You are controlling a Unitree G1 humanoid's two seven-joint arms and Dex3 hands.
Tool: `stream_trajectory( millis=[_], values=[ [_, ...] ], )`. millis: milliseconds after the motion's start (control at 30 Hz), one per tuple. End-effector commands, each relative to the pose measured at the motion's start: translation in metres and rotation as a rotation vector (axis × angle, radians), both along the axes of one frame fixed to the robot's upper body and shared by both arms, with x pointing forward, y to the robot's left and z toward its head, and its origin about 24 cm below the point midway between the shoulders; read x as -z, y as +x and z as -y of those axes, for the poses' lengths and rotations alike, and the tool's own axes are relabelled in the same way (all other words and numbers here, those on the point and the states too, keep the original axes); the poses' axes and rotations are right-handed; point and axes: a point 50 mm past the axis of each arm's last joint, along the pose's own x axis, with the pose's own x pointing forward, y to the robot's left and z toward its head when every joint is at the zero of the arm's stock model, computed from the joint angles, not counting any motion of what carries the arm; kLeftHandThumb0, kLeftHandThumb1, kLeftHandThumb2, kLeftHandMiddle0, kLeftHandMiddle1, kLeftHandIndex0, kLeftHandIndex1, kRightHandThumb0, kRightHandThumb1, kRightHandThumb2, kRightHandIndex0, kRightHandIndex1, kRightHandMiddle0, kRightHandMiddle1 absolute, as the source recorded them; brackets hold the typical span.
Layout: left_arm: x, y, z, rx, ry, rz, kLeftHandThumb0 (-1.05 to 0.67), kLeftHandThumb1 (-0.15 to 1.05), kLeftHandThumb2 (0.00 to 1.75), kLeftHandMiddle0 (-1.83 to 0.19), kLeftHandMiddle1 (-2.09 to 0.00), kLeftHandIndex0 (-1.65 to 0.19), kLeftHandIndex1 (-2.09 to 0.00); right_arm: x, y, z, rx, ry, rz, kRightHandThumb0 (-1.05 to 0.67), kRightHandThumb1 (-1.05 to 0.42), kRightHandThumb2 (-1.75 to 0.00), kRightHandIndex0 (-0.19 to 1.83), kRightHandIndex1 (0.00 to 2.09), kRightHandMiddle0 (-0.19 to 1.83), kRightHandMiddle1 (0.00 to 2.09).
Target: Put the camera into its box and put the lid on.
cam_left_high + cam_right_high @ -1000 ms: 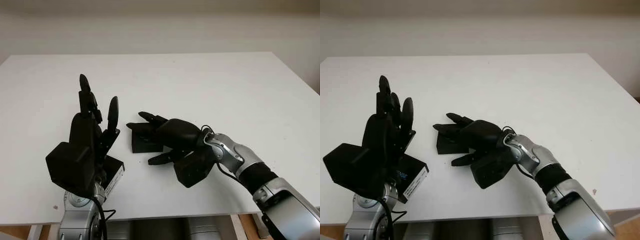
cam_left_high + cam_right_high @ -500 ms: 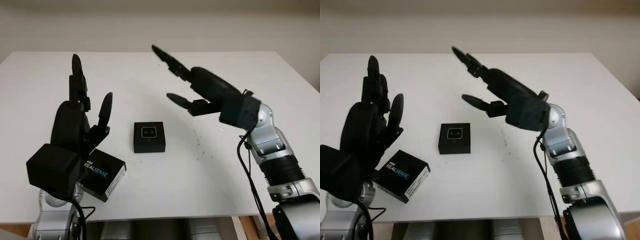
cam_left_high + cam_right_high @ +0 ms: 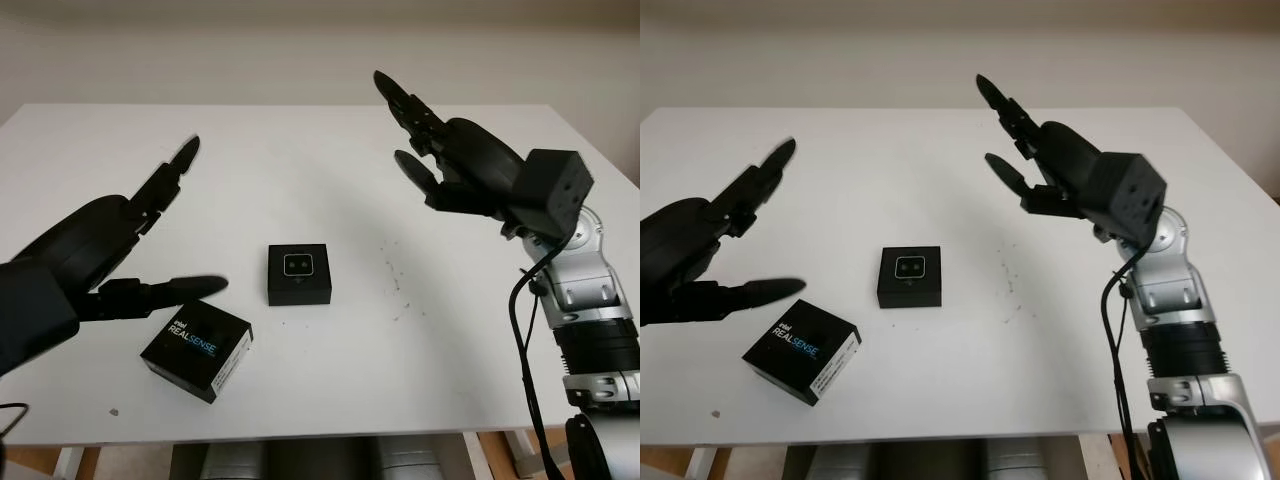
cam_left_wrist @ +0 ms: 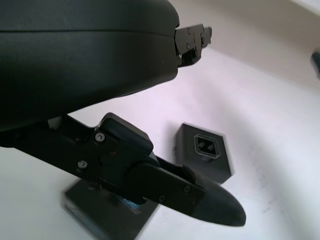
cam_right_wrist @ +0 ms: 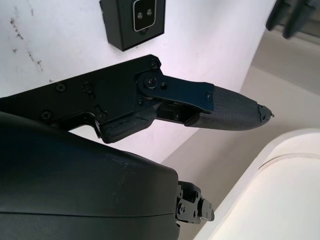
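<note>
White surface (image 3: 330,150) against a pale wall, lightly smudged to the right of the box.

The box (image 3: 299,273), small and black, sits near the middle of the surface, open side up. The camera (image 3: 298,264) lies seated in it, lens face up, so the first half of the task looks done. No lid on it yet.

Near the box's front-left corner, not touching it, lies a black REALSENSE-printed piece (image 3: 196,353), turned at an angle. This is likely the lid, or sleeve, parked within the left hand's reach for the next step; I cannot tell from here whether it is hollow.

Left hand (image 3: 110,255) hovers left of the box, high above the printed piece, open and holding nothing. Its thumb reaches toward the piece, so it looks staged to pick that up.

Right hand (image 3: 455,160) is raised well right of and behind the box, high off the surface, open and empty. It is probably held out of the way so the box top is free.

Next move needs a grasp on the printed piece, then squaring it to the box, since the two are at different angles.
</note>
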Motion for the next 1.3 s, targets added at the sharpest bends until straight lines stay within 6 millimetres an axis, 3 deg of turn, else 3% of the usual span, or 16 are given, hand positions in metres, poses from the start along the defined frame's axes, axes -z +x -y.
stream_trajectory(
  millis=[0, 133, 367, 567, 833, 1267],
  values=[
    [0.001, 0.000, 0.004, 0.053, 0.156, -0.026, -0.92, 0.86, 0.05, 0.19, 0.00, 0.19, 0.00, -0.009, 0.000, 0.005, 0.020, 0.028, 0.019, -0.83, -1.05, -0.70, -0.19, 0.00, -0.19, 0.00],
    [0.005, 0.002, 0.009, 0.141, 0.385, -0.085, -0.88, 0.82, 0.04, 0.19, 0.00, 0.19, 0.00, -0.011, 0.001, 0.013, 0.054, 0.079, 0.015, -0.81, -1.05, -0.70, -0.19, 0.00, -0.19, 0.00],
    [0.015, 0.004, 0.017, 0.206, 0.508, -0.116, -0.90, 0.82, 0.05, 0.19, 0.00, 0.19, -0.01, -0.012, 0.001, 0.019, 0.071, 0.142, -0.017, -0.81, -1.05, -0.71, -0.19, 0.00, -0.19, 0.00],
    [0.030, 0.006, 0.023, 0.220, 0.616, -0.104, -0.76, 0.77, 0.04, 0.19, 0.00, 0.19, -0.01, -0.011, -0.001, 0.022, 0.090, 0.154, -0.018, -0.80, -1.05, -0.72, -0.19, 0.00, -0.19, 0.00],
    [0.047, 0.013, 0.025, 0.228, 0.586, -0.010, -0.67, 0.77, 0.05, 0.16, -0.05, 0.16, -0.04, -0.007, -0.005, 0.023, 0.100, 0.147, -0.030, -0.79, -1.05, -0.73, -0.19, 0.00, -0.19, 0.00],
    [0.066, 0.022, 0.019, 0.235, 0.541, -0.010, -0.56, 0.87, 0.07, -0.05, -0.08, -0.01, -0.11, -0.008, -0.009, 0.023, 0.116, 0.131, -0.012, -0.78, -1.05, -0.72, -0.19, 0.00, -0.19, 0.00]
  ],
)
